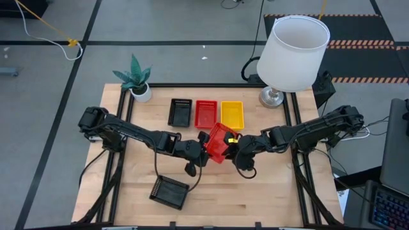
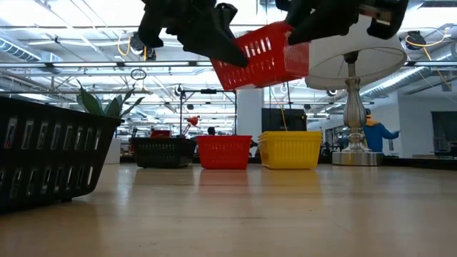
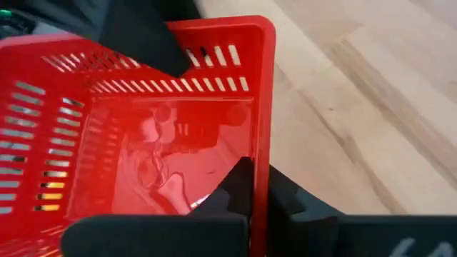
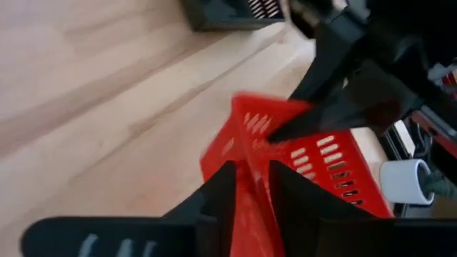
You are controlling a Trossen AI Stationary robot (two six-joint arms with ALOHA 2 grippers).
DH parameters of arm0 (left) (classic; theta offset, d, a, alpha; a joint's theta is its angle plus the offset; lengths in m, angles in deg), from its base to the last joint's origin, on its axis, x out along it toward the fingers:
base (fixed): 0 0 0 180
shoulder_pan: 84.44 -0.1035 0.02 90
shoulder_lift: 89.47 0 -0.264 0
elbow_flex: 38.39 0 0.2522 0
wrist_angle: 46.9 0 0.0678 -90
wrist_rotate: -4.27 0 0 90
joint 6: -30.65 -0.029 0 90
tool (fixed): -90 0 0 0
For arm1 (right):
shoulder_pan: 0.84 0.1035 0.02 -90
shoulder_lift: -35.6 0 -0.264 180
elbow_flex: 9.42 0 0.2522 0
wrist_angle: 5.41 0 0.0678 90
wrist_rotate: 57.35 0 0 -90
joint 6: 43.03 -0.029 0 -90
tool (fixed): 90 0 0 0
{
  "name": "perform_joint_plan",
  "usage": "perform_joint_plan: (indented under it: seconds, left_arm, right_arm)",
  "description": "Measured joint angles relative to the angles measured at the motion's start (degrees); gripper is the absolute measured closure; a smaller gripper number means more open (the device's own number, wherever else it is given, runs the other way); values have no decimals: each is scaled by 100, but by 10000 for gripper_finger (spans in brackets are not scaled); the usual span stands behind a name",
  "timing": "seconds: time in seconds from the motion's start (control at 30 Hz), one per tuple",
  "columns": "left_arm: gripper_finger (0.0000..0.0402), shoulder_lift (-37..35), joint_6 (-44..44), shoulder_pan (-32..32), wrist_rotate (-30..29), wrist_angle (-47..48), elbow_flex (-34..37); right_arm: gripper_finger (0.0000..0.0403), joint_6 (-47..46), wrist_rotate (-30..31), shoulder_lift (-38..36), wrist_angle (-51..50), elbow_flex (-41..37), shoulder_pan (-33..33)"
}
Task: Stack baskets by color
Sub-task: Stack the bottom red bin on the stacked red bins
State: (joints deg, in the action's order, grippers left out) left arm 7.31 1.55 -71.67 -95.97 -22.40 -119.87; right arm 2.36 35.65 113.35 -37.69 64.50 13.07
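Observation:
A red basket (image 1: pixel 218 142) hangs tilted above the table's middle, between my two grippers; the low view shows the basket (image 2: pixel 263 56) clear of the wood. My left gripper (image 3: pixel 257 182) is shut on one of its side walls. My right gripper (image 4: pixel 251 189) stands open at the adjoining side, with a wall of the basket between its fingers. A black basket (image 1: pixel 180 112), a red one (image 1: pixel 206 113) and a yellow one (image 1: pixel 232 114) sit on their bottoms in a row at the far side. Another black basket (image 1: pixel 169 191) lies at the near left. My left gripper has the red basket's side wall (image 3: pixel 261 143) pinched at its rim, one finger (image 3: pixel 239 187) inside the basket and one (image 3: pixel 287 198) outside. It comes from the table's left, slanting down. The basket is lifted clear and tilted. My right gripper has the adjoining wall (image 4: pixel 251 214) between its parted fingers; whether they touch it I cannot tell.
A white lamp (image 1: pixel 291 54) stands at the far right corner and a small potted plant (image 1: pixel 135 80) at the far left corner. Bare wood lies between the row of baskets and the table's near edge, apart from the black basket (image 2: pixel 43 153) at the near left.

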Motion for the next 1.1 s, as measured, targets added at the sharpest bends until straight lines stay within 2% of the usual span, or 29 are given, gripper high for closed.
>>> perform_joint_plan:
  seconds: [0.13,0.2,0.3,0.4,0.53,0.77,1.1]
  left_arm:
    - [395,-2,86,-27,-237,-23,0]
    - [397,-7,300,-78,-452,-22,0]
    - [395,-9,731,-233,-861,-14,0]
    - [398,-9,1144,-415,-992,38,0]
    - [396,-9,1630,-614,-994,118,0]
    - [396,-9,1944,-704,-1044,130,0]
    - [398,-20,2023,-535,-1130,452,-295]
  right_arm:
    - [294,-643,-7,0,223,0,2]
    - [280,-1317,43,0,390,0,4]
    - [262,-2565,672,0,788,0,4]
    - [247,-3098,1450,0,963,0,2]
    - [237,-3331,1953,0,852,88,2]
    - [242,-3359,1964,13,632,223,-43]
    - [243,-2965,2104,576,750,225,-415]
